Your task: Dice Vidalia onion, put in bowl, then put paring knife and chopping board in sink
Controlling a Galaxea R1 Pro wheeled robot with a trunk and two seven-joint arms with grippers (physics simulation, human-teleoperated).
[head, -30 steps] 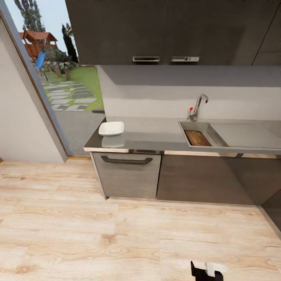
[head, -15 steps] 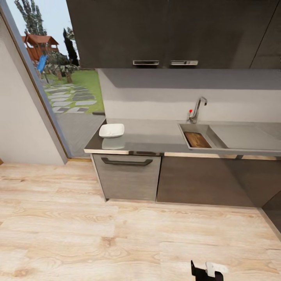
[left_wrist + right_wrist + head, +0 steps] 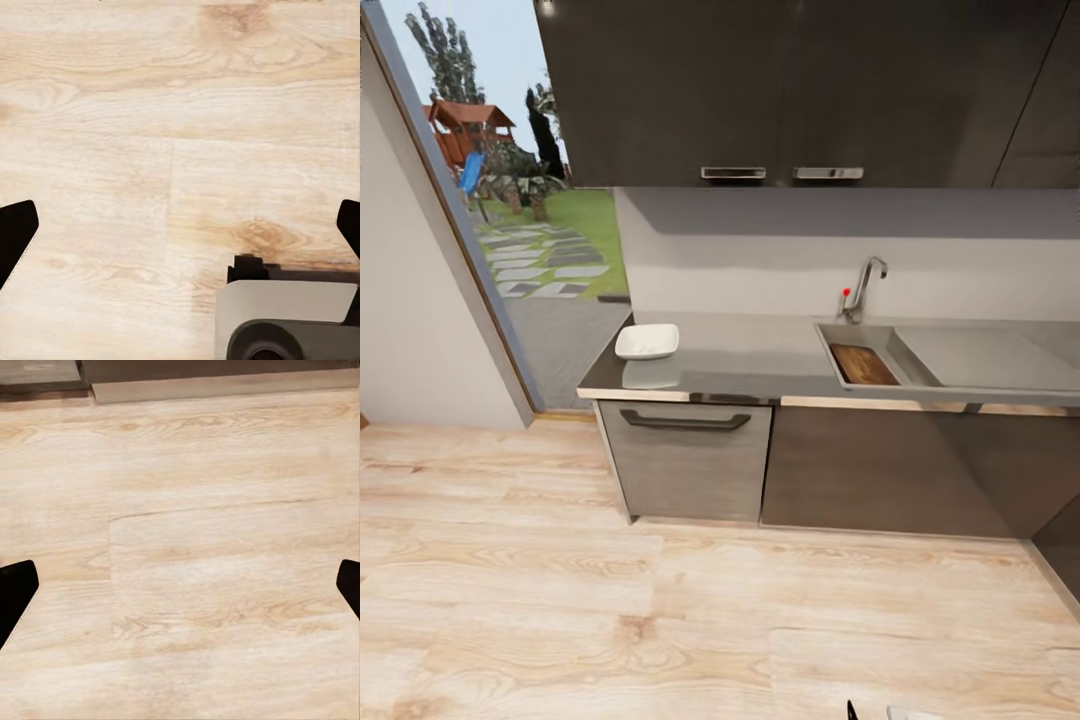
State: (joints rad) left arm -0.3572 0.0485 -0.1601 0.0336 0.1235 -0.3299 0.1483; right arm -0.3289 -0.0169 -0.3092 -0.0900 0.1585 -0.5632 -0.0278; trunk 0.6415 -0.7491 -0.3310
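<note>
I stand back from the bench (image 3: 760, 360), on the wooden floor (image 3: 660, 600). The chopping board (image 3: 863, 364) lies inside the sink (image 3: 905, 352), below the tap (image 3: 863, 284). The white bowl (image 3: 647, 342) sits near the bench's left end, well apart from the sink. My left jaws (image 3: 180, 232) and right jaws (image 3: 180, 589) both hang spread wide over bare floor, holding nothing.

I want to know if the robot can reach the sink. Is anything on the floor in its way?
Nothing visible blocks it. Bare wood floor lies between the robot and the cabinets under the sink. The board already lies in the sink. Both hands hang open over the floor.
</note>
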